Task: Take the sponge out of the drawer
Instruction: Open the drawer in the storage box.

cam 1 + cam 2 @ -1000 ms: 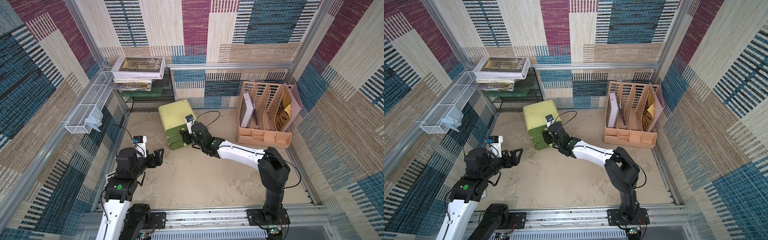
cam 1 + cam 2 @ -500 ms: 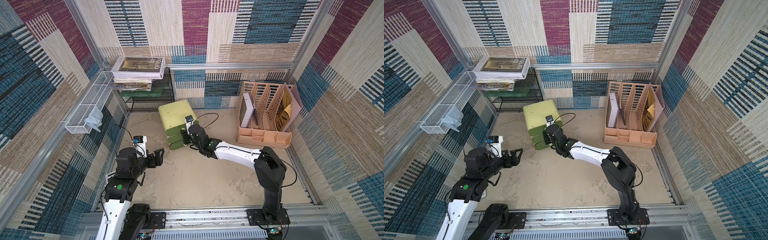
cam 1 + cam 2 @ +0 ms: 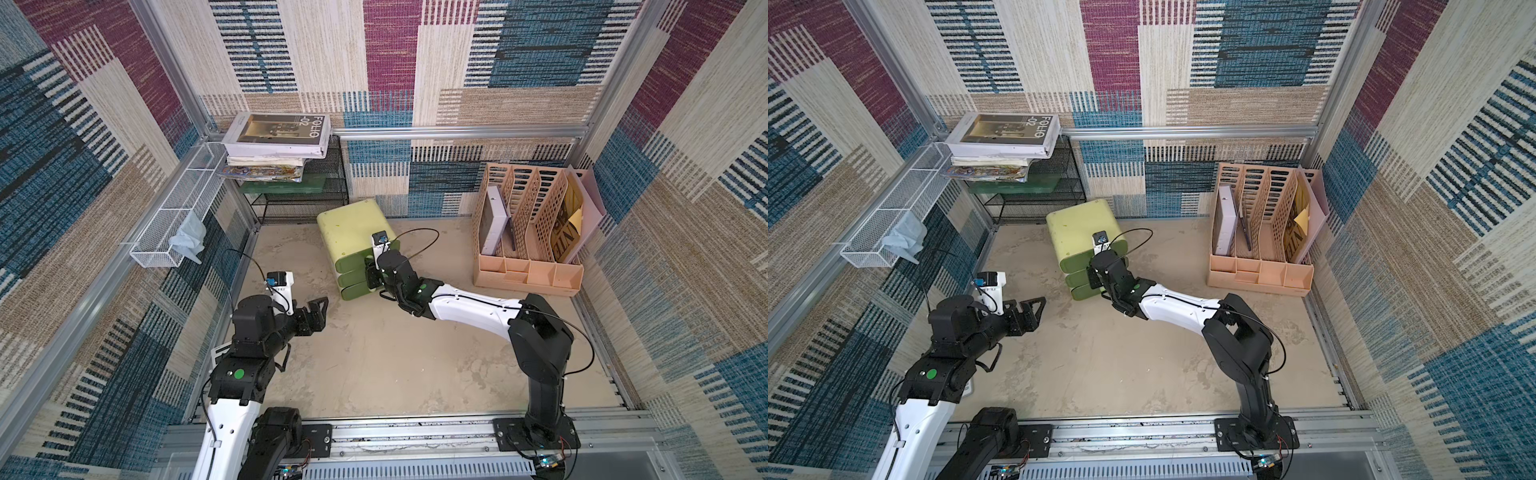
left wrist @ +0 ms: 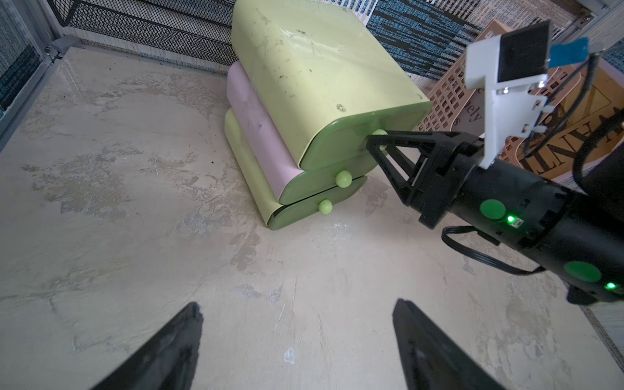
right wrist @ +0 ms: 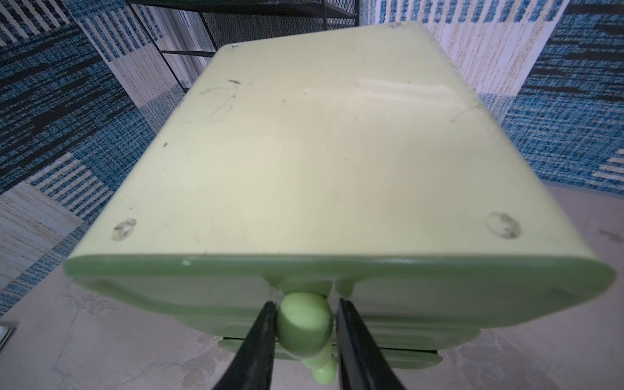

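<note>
**Item 1.** Pale green three-drawer plastic unit [image 3: 353, 232], standing on the mottled beige surface [image 3: 395, 374] near the back wall. It is in the same place as a second ago, and all three fronts are shut, as they were then. The pink middle tier [image 4: 256, 128] shows along its side.

**Item 2.** sponge: not visible in any view. It is hidden behind the shut fronts, and which drawer holds it cannot be told.

**Item 3.** right gripper [image 5: 305, 302], at the round green top knob [image 5: 304, 327].
- It stays at the unit's front as before, with the elbow shifted slightly.
- The jaws are narrow, one on each side of the knob.
- One finger [image 5: 263, 331] touches the knob and the other is at it or just off it. Whether the grip is firm cannot be told.

**Item 4.** left gripper [image 3: 322, 311], high over the surface and well apart from the unit, unmoved. The jaws are spread wide and hold nothing.

**Item 5.** middle knob [image 4: 343, 178] and bottom knob [image 4: 325, 206]: both untouched.

**Item 6.** Surroundings.
- A peach slotted file organiser [image 3: 528, 232] holding papers stands beside the unit.
- A black wire-mesh rack [image 3: 303, 199] stands behind it, with a stack of books [image 3: 278, 137] on top.
- A white wire basket [image 3: 166, 232] hangs on the side wall, holding a pale blue cloth [image 3: 189, 239].

**Item 7.** In the way: the shut top drawer front [image 5: 169, 287].
</note>
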Tool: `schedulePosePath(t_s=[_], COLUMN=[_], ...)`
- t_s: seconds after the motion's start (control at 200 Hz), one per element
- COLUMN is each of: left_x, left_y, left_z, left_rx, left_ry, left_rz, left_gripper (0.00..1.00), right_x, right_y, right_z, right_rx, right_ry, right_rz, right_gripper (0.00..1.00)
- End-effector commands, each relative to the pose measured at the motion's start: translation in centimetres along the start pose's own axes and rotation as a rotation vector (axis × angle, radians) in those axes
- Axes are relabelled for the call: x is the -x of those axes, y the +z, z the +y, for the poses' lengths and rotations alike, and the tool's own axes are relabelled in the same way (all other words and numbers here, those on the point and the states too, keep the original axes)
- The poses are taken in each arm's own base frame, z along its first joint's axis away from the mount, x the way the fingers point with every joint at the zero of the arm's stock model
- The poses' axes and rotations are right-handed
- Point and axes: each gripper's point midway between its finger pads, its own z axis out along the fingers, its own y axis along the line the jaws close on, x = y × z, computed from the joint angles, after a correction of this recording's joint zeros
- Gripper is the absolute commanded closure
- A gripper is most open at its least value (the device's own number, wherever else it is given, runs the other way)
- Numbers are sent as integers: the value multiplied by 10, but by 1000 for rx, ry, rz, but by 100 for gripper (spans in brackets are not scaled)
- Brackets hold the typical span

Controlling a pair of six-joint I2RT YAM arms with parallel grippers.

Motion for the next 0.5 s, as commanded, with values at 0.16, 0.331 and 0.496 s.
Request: schedulePosePath(t_s=[0.16, 0.331, 0.496], left_x=[4, 4, 4], left_y=[-1, -1, -1], left_z=[-2, -3, -3], left_rx=[-10, -14, -16], left_ry=[12, 12, 11], left_rz=[-16, -15, -15], left_gripper=[9, 9, 9], right_x=[7, 3, 2], right_y=[-16, -29, -44], right_z=[-4, -4, -3], right_rx=[-41, -43, -33], right_ry=[18, 25, 37], right_rz=[-45, -47, -52], right_gripper=[72, 72, 73])
